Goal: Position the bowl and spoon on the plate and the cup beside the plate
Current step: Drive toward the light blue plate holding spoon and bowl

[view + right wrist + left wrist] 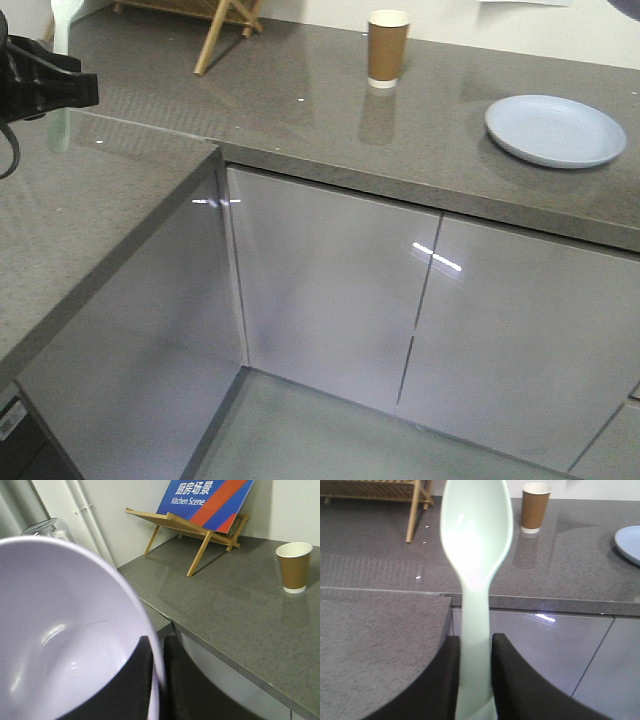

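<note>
My left gripper (pixel 476 652) is shut on the handle of the pale mint spoon (pixel 476 540), which stands upright with its scoop up. The front view shows this gripper (pixel 62 62) at the far left over the side counter, the spoon (pixel 62 22) sticking out above it. One finger inside and one outside, my right gripper (pixel 157 655) is shut on the rim of the lavender bowl (pixel 65 645), held off the counter's edge. The brown paper cup (pixel 388 47) stands upright at the back of the counter. To the right, apart from the cup, lies the pale blue plate (pixel 555 130) with nothing on it.
A wooden stand (pixel 195 530) carrying a blue "Kitchen Scene" sign sits in the back corner of the L-shaped grey counter (pixel 300 120). Grey cabinet doors (pixel 330 290) run below it. A clear glass object (pixel 47 527) peeks over the bowl's rim.
</note>
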{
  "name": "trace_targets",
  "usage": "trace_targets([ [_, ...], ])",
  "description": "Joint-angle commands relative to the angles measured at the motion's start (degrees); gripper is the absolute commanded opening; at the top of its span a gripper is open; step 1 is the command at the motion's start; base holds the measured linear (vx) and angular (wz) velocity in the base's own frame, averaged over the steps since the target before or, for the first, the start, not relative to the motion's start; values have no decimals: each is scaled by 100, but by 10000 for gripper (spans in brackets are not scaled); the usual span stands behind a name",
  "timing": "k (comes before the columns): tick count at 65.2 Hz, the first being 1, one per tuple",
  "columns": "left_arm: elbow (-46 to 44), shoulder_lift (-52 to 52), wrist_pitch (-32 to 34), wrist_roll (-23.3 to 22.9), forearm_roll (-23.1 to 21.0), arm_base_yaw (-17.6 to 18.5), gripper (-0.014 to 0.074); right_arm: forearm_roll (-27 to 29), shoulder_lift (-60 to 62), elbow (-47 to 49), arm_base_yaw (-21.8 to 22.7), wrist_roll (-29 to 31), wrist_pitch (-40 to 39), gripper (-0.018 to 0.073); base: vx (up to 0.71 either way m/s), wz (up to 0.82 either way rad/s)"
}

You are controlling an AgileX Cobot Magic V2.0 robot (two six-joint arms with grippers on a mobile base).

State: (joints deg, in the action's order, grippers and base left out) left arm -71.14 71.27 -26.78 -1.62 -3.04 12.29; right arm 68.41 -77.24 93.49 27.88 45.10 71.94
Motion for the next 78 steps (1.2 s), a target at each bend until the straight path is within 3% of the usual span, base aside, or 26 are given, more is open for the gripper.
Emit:
trace_targets([
  [1, -155, -165, 379, -21, -67, 32, -6, 395, 161, 150, 25, 51, 139, -5, -2, -28],
  [78, -155, -165, 379, -21, -67, 32, -6, 395, 161, 150, 25, 51, 139, -5, 2, -21],
])
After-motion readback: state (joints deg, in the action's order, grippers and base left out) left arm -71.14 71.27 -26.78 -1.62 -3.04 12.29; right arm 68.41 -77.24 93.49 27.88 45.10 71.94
